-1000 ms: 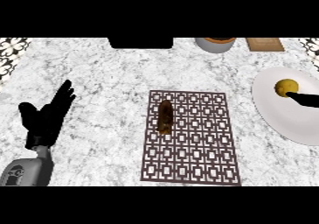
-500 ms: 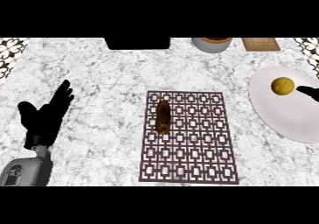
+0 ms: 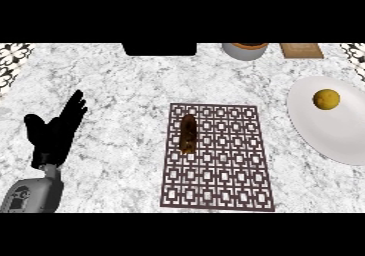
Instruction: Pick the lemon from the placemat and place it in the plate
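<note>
Fingers of the black left hand (image 3: 56, 131) stand straight and slightly spread, pointing up the view, thumb held out to the side; nothing is held. This hand rests at the left of the view on its grey forearm (image 3: 31, 192), unchanged from half a second ago. The right hand's fingers cannot be assessed: that hand, seen at the right edge beside the plate a moment earlier, has now withdrawn out of the view, leaving only a small dark speck at the right border.

The round yellow lemon (image 3: 326, 99) lies alone in the upper part of the smooth white oval plate (image 3: 340, 142), in the same spot as before, no longer touched by anything. The plate sits on the grey-veined white marble counter (image 3: 126, 85), well apart from the brown lattice-patterned rectangular placemat (image 3: 229, 165) at centre. On the mat's left portion lies a dark brown elongated object (image 3: 189, 134), unmoved. Along the far edge stand a grey cylindrical pot (image 3: 245, 50) and a tan flat board (image 3: 301, 50).
</note>
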